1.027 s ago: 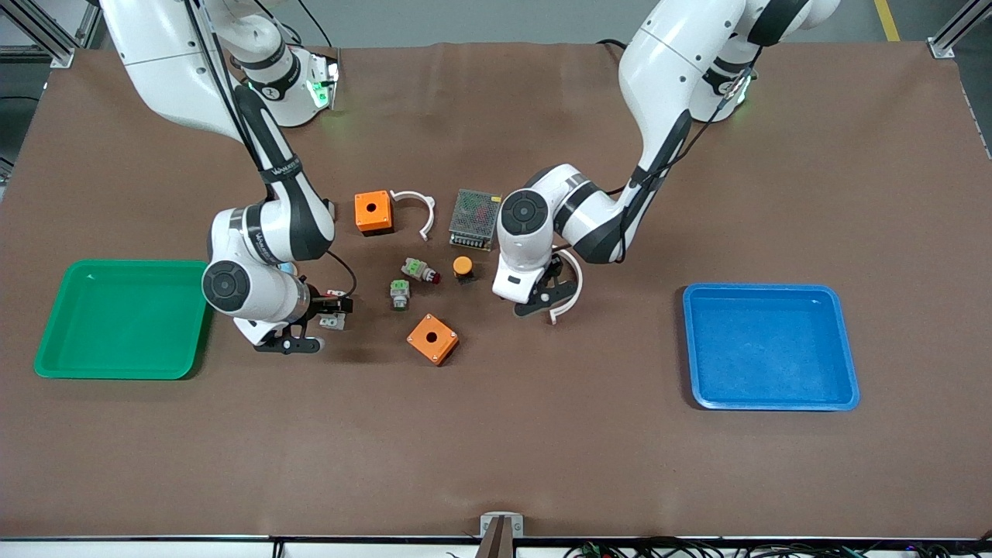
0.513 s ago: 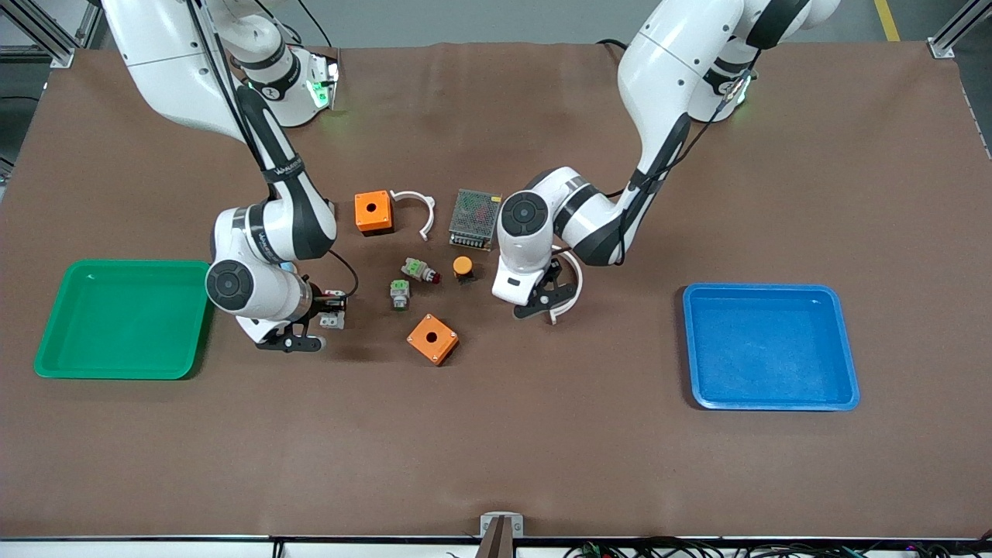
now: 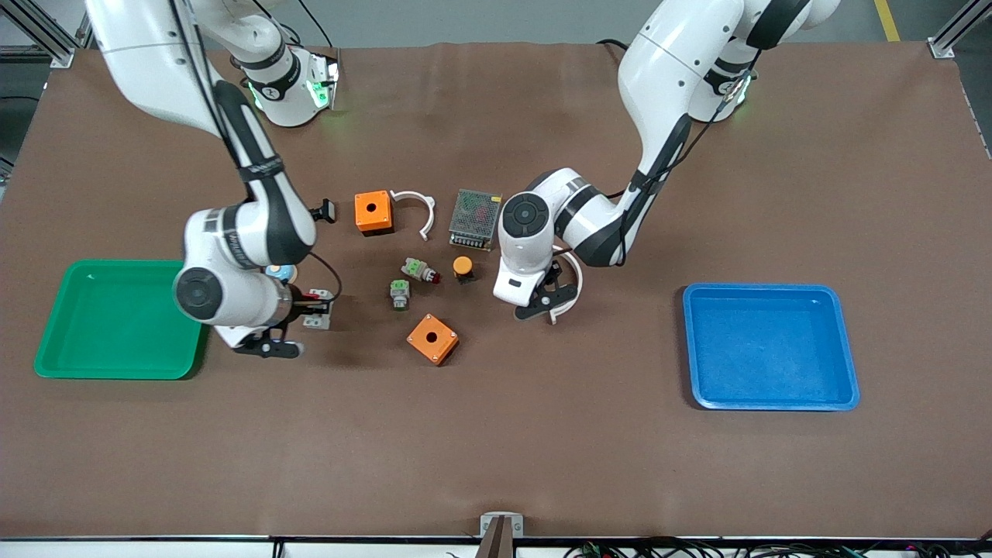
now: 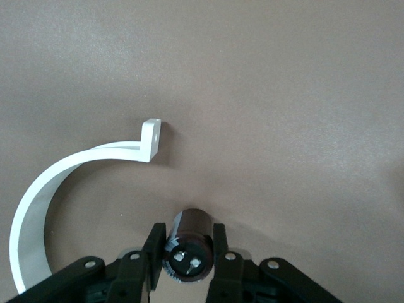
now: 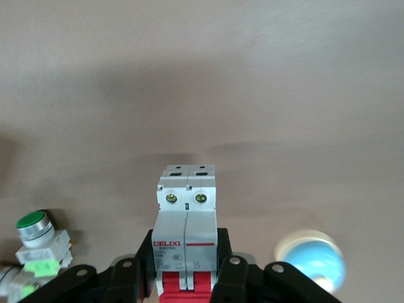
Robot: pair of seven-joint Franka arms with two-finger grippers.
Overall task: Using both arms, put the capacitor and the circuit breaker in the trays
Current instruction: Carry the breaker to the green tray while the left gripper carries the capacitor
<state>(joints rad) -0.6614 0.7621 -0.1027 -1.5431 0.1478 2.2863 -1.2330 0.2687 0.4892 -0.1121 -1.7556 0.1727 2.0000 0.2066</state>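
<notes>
My right gripper (image 3: 308, 304) is shut on the circuit breaker (image 3: 318, 298), a white-grey block with red levers. It is held over the table beside the green tray (image 3: 46, 366). In the right wrist view the breaker (image 5: 187, 208) sits between the fingers of that gripper (image 5: 187, 252). My left gripper (image 3: 547, 298) is low over the table's middle, next to a white curved clip (image 3: 575, 283). In the left wrist view this gripper (image 4: 188, 245) is shut on the capacitor (image 4: 189, 259), a small dark cylinder. The capacitor is hidden under the hand in the front view.
A blue tray (image 3: 775, 403) lies toward the left arm's end. Between the grippers lie two orange boxes (image 3: 373, 211) (image 3: 432, 338), two green-topped parts (image 3: 399, 293) (image 3: 419, 270), an orange-capped button (image 3: 463, 267), a mesh-topped unit (image 3: 475, 218), another white clip (image 3: 418, 209) and a black clip (image 3: 324, 209).
My right arm has moved toward the green tray with the circuit breaker in its grip. My left arm has barely moved.
</notes>
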